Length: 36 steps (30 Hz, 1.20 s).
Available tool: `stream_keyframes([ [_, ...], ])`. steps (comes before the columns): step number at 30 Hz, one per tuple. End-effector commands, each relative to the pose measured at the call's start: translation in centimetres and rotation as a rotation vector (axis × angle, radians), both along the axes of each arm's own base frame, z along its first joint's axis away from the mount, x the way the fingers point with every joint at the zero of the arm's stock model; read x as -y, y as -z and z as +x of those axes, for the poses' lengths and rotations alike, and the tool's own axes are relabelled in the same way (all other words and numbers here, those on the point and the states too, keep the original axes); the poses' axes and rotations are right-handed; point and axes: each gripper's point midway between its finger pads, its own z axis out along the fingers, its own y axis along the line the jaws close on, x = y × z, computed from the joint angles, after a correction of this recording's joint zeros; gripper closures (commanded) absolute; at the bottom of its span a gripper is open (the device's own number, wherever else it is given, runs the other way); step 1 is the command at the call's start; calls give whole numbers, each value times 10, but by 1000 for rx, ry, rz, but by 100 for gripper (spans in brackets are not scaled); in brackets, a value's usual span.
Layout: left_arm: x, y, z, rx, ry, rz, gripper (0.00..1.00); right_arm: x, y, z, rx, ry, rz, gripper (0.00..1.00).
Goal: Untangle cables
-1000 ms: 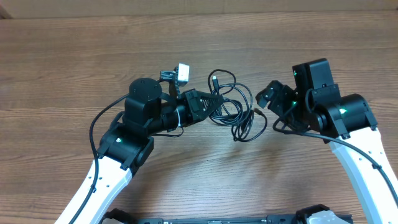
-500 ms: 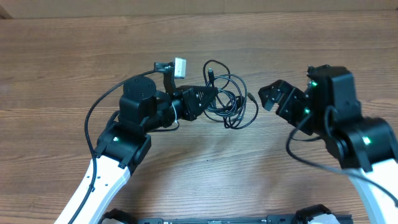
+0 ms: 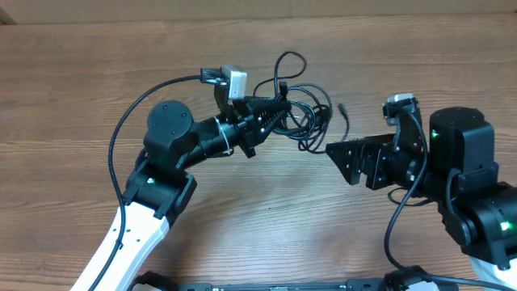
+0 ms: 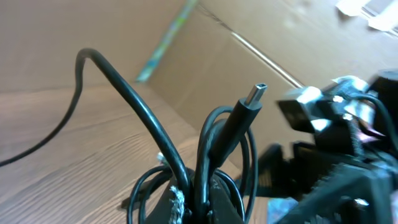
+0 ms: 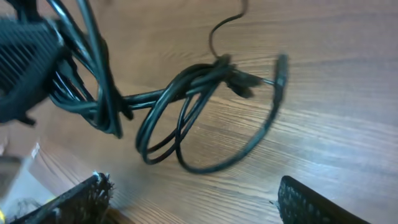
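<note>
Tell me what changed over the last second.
The left gripper, clamped on the tangle of thin black cables, carried it toward the far edge of the wooden table. The right gripper shifted toward the near edge, off the tangle's right side, open and empty. The left grip held throughout.

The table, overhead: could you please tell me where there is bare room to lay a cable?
Free table: the far strip behind the cables, the left side beyond the left arm, the near middle between both arms. Crowded: centre, where the left pincer clamps the cables.

Wood-grain table (image 3: 81, 81), evenly lit; beyond far edge, blurred tan panel (image 4: 261, 25), possibly cardboard, creased.
</note>
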Motion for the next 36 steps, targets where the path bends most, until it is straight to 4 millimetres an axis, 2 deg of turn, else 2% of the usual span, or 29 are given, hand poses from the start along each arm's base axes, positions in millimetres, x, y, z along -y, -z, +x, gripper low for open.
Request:
stream_keyframes([
  [1, 4, -14, -17, 69, 90, -10, 96, -9, -8, -1, 63, -99, -12, 18],
  [8, 6, -15, -23, 72, 120, -11, 96, -20, -9, 1, 65, -163, 22, 19],
  [16, 9, -22, -25, 85, 122, -35, 96, -33, -12, -6, 73, -269, 60, 27],
  [26, 11, -30, -33, 65, 167, -72, 96, -28, -6, 2, 70, -233, 25, 36],
  [36, 12, -35, -42, 73, 221, -87, 96, -13, 3, 12, 45, -126, -36, 52],
])
